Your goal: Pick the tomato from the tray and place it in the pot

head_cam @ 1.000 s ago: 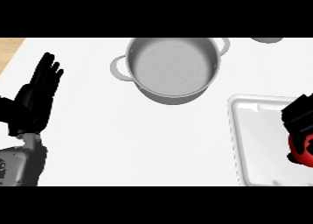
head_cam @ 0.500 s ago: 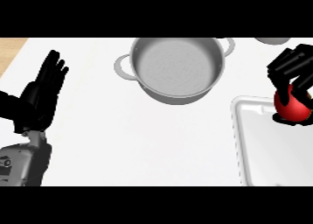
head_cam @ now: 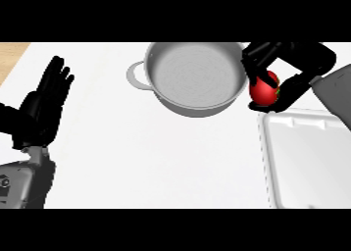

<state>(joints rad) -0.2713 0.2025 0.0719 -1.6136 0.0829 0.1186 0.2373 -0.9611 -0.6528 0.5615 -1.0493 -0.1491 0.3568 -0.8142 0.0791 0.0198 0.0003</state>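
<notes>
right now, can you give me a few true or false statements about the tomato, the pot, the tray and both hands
1. The right hand is curled round the tomato. True.
2. The tomato lies in the tray. False: it is held beside the pot's rim, above the tray's far edge.
3. The pot already holds the tomato. False: nothing shows inside it.
4. The left hand is open at the view's left. True.

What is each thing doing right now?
Tomato: held up beside the pot, off the tray.
Pot: upright, nothing inside.
Tray: nothing on it.
Right hand: curled round the tomato.
Left hand: open, resting at the left.
</notes>
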